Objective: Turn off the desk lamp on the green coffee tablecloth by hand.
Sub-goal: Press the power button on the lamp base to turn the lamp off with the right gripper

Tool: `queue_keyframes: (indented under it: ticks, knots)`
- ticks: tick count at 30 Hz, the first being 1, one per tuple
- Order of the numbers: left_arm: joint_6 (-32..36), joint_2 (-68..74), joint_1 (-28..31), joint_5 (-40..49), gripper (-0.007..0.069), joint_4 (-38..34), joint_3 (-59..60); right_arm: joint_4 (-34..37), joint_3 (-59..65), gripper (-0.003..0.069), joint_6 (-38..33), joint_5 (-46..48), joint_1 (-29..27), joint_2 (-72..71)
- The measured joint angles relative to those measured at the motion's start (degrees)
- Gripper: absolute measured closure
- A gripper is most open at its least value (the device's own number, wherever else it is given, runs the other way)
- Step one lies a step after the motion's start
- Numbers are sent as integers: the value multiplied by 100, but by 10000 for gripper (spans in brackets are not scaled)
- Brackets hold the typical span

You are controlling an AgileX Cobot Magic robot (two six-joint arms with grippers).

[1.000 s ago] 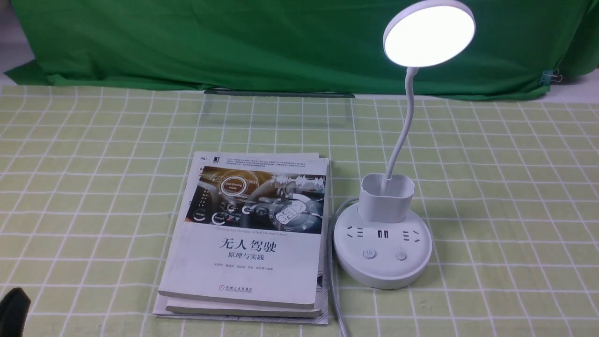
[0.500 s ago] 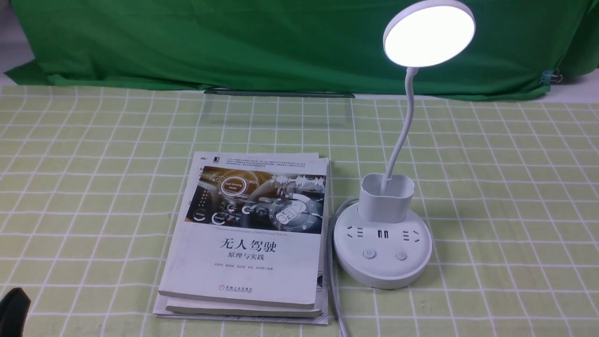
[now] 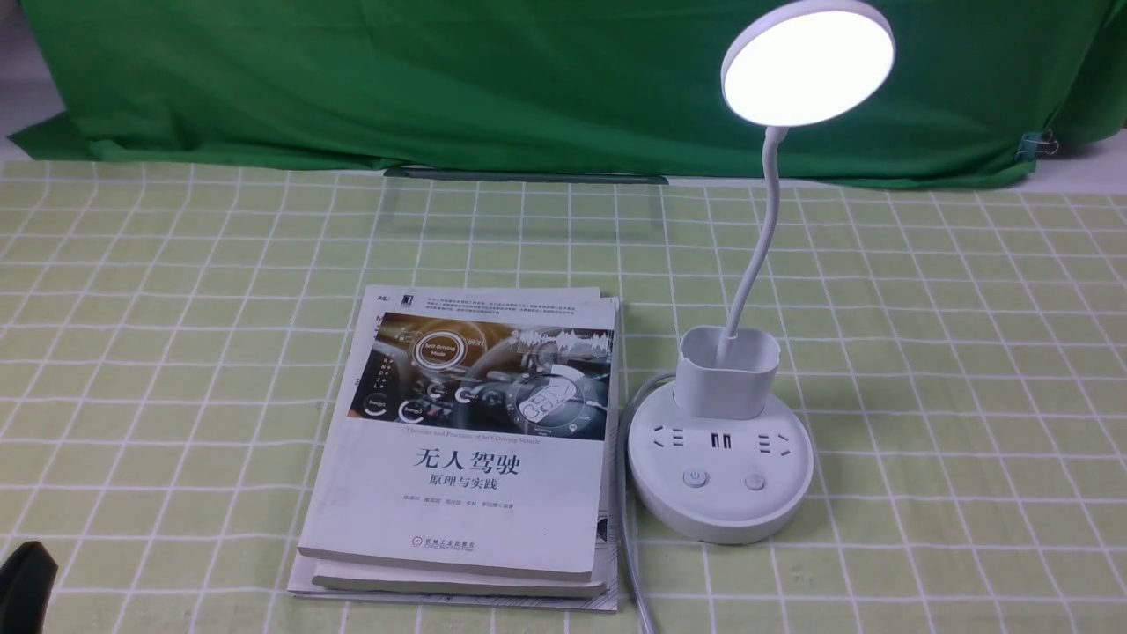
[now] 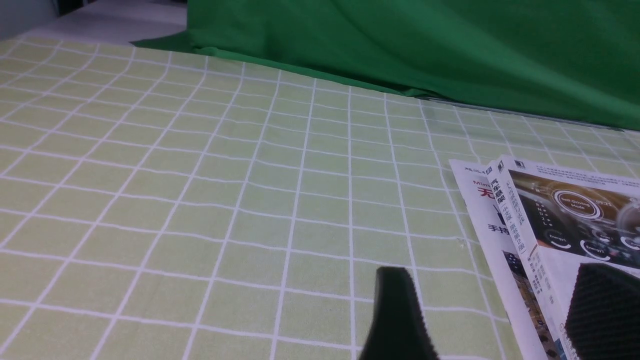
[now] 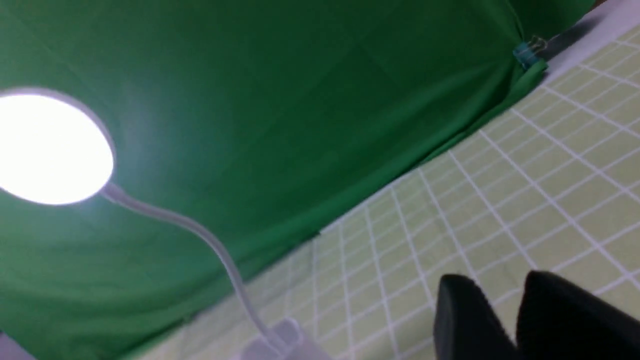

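Note:
The white desk lamp stands on the green coffee tablecloth (image 3: 968, 352), its disc head (image 3: 807, 63) glowing and its round base (image 3: 720, 475) showing two buttons (image 3: 696, 478). In the right wrist view the lit head (image 5: 50, 147) and thin neck (image 5: 200, 235) rise off to one side. My right gripper (image 5: 495, 277) hovers over bare cloth away from the lamp, its jaws narrowly apart and holding nothing. It is out of the front view. My left gripper (image 4: 495, 280) is open wide beside the books; only a tip (image 3: 26, 581) shows at the front view's lower left corner.
A stack of books (image 3: 475, 440) lies just left of the lamp base, with the lamp's white cable (image 3: 627, 546) running between them toward the front edge. A dark green backdrop cloth (image 3: 440, 79) hangs along the back. A clip (image 3: 1034, 143) holds it at the right.

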Motion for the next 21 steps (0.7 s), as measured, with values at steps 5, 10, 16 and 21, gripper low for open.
queue_keyframes:
  ticks: [5, 10, 16, 21]
  knots:
    - [0, 0, 0, 0, 214, 0, 0, 7, 0, 455, 265, -111, 0, 0]
    - [0, 0, 0, 0, 214, 0, 0, 11, -798, 566, -471, 861, 334, 503]
    - [0, 0, 0, 0, 214, 0, 0, 11, -2926, 607, -2196, 3390, 1040, 2491]
    - [0, 0, 0, 0, 214, 0, 0, -34, -4123, 607, -2761, 4914, 1262, 4437]
